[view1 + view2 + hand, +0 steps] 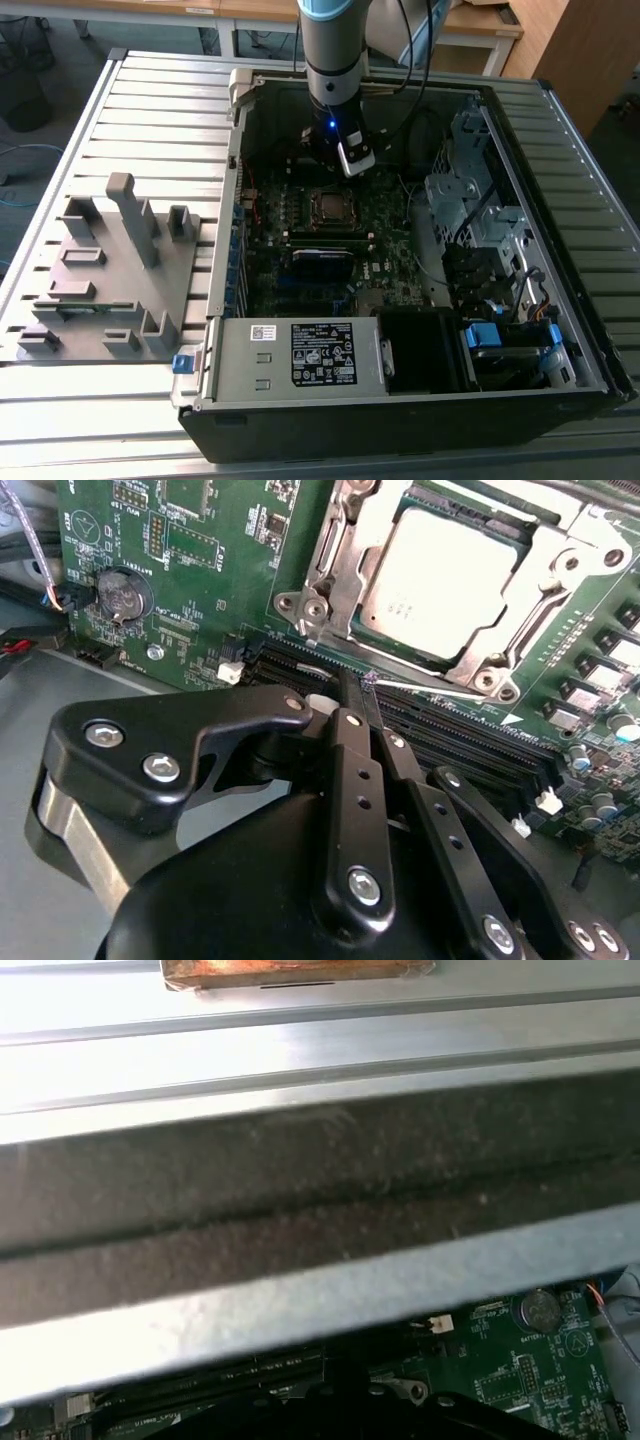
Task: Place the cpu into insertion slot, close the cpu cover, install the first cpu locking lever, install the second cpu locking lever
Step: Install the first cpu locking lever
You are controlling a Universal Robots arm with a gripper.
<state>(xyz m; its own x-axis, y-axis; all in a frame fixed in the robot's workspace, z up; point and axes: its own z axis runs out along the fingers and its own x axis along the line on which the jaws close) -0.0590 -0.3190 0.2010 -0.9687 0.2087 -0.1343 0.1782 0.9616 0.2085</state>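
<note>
- Gripper (362,692) fingers (350,750) pulled in narrow, tips practically together; nothing visibly between them.
- Tips sit over the memory slots (470,730), just beside the end of a thin silver locking lever (440,688). Can't tell whether they touch it.
- That lever runs along the socket edge nearest the memory slots.
- cpu (440,580) is seated in the insertion slot (313,207), flat, light metal top facing up.
- cpu cover (338,555) is down, framing the chip on all sides.
- In the exterior view the arm hangs inside the open computer case (560,250), gripper (350,160) just beyond the socket, toward the far wall.
- Coin cell (120,592) is on the green board, well apart from the socket.
- Grey fixture block (110,270) lies on the slatted table (150,100), outside the case on the exterior view's left.
</note>
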